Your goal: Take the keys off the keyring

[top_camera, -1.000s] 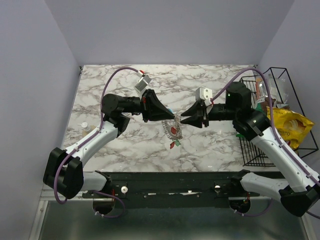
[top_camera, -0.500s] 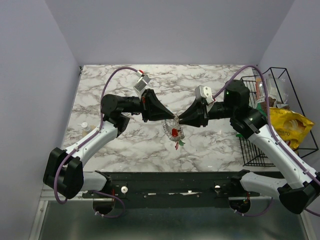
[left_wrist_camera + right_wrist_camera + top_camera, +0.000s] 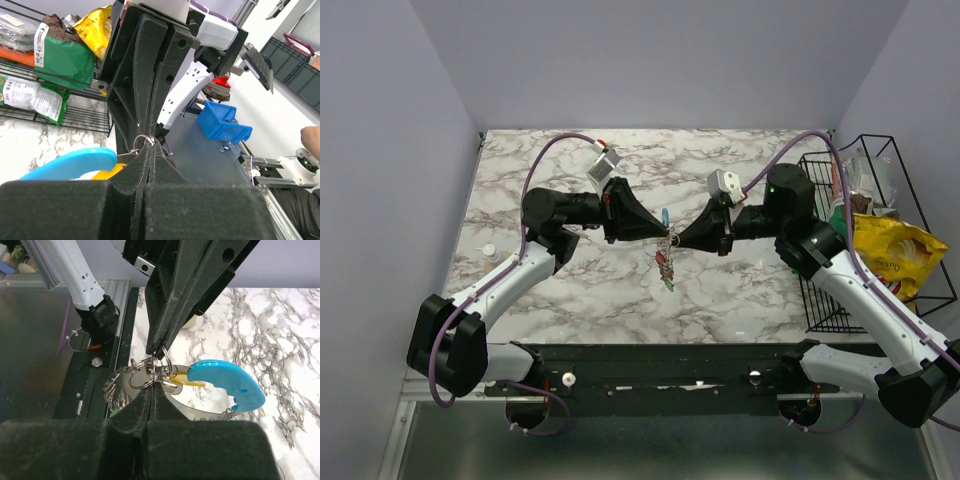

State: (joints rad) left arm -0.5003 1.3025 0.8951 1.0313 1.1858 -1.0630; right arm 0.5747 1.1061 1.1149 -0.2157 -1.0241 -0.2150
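Observation:
My left gripper (image 3: 662, 236) and right gripper (image 3: 677, 240) meet tip to tip above the middle of the marble table (image 3: 540, 170). Both are shut on small wire rings of the keyring bunch, which hangs between them off the table. In the right wrist view my right gripper (image 3: 152, 386) pinches a wire ring, and the left fingers (image 3: 170, 315) come down from above onto another. The keyring's bright blue part (image 3: 225, 385) and grey loop (image 3: 200, 412) stick out right. A yellow key head (image 3: 184, 381) and metal keys (image 3: 112, 387) dangle. The left wrist view shows my left gripper (image 3: 146, 142), the blue part (image 3: 70, 162) and the keys (image 3: 665, 265).
A black wire basket (image 3: 820, 300) with snack bags, one yellow (image 3: 890, 255), stands at the table's right edge. A small white cap (image 3: 490, 250) lies at the left edge. A black rail (image 3: 660, 365) runs along the near edge.
My right gripper has moved left and shut on the bunch. The bunch has turned, and the blue part now stands above the fingertips.

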